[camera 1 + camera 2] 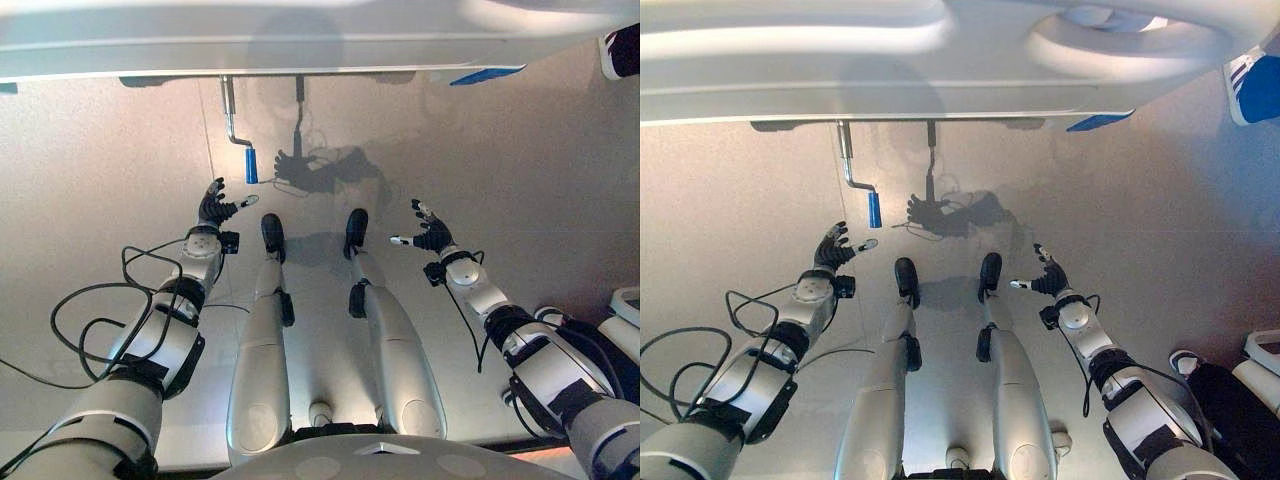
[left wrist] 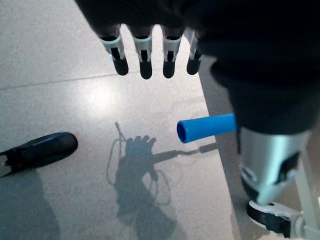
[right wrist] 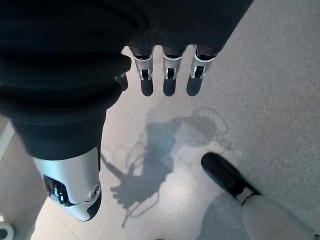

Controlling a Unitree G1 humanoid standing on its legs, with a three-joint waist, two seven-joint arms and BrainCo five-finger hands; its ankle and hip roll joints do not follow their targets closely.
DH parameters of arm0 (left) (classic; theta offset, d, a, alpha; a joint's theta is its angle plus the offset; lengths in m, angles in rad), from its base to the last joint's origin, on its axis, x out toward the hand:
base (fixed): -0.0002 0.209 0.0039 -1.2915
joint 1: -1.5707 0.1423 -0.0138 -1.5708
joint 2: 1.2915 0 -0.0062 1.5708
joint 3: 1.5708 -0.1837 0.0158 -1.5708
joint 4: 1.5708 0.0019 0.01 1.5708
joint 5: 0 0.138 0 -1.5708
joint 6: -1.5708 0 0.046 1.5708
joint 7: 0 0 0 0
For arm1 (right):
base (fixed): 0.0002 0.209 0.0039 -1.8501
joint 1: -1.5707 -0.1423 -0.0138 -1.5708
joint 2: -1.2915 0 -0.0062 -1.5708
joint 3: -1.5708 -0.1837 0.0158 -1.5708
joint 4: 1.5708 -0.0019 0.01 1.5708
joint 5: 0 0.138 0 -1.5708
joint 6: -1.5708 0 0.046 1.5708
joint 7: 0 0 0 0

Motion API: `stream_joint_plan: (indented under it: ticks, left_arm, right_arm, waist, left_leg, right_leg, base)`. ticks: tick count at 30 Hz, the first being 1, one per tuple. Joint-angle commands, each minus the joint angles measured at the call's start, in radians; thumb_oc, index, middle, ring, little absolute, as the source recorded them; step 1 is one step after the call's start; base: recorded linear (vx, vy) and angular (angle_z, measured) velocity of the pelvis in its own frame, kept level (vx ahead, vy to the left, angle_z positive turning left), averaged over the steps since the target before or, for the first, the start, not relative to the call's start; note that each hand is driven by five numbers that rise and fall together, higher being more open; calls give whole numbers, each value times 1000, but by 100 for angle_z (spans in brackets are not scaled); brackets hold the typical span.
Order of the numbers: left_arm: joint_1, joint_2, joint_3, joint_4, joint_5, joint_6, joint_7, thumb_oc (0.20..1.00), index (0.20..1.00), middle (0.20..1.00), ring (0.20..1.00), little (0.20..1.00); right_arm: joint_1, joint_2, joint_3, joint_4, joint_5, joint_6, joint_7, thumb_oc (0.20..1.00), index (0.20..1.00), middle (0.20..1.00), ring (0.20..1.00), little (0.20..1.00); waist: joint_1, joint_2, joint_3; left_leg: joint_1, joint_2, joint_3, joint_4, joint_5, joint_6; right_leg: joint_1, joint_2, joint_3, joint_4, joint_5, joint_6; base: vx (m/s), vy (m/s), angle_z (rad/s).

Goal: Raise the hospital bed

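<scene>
I see the crank's blue handle (image 2: 206,128) just beyond my left hand (image 1: 214,208) fingertips (image 2: 145,68), untouched; both hands spread wide, right hand (image 1: 431,235) holding nothing

Bed frame (image 1: 300,40): white-grey. Crank (image 1: 238,135): silver metal shaft, blue grip (image 1: 251,166). Floor (image 1: 100,150): pale grey, faintly speckled. Both hands, left hand (image 1: 213,207) and right hand (image 1: 432,233): dark ribbed covers, silver fingers, dark tips.
</scene>
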Motion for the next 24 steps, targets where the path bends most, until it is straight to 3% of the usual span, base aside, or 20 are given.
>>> stream_joint_plan:
  ticks: [1,13,24]
  left_arm:
    - [-21,31,8,16,-39,-38,27,1000,1000,1000,1000,1000]
    - [-87,96,-9,-4,-69,-62,62,1000,1000,1000,1000,1000]
    - [-157,128,-26,-16,-82,-75,87,1000,1000,1000,1000,1000]
  right_arm:
    - [6,-38,5,-62,36,-48,-29,1000,1000,1000,1000,1000]
    - [-2,-72,37,-151,18,-74,-55,1000,1000,1000,1000,1000]
    - [-17,-93,52,-155,10,-82,-64,1000,1000,1000,1000,1000]
  waist:
    - [-9,1,24]
    - [-31,-18,48]
    - [-36,-17,49]
  left_leg:
    - [-10,-34,-24,25,-59,22]
    - [-103,-32,-26,69,-66,22]
    - [-128,-32,-33,45,-53,20]
  right_leg:
    - [-49,26,21,73,13,82]
    - [-121,27,30,73,29,85]
    - [-146,23,25,50,38,88]
  base:
    - [0,0,0]
    - [0,0,0]
    - [0,0,0]
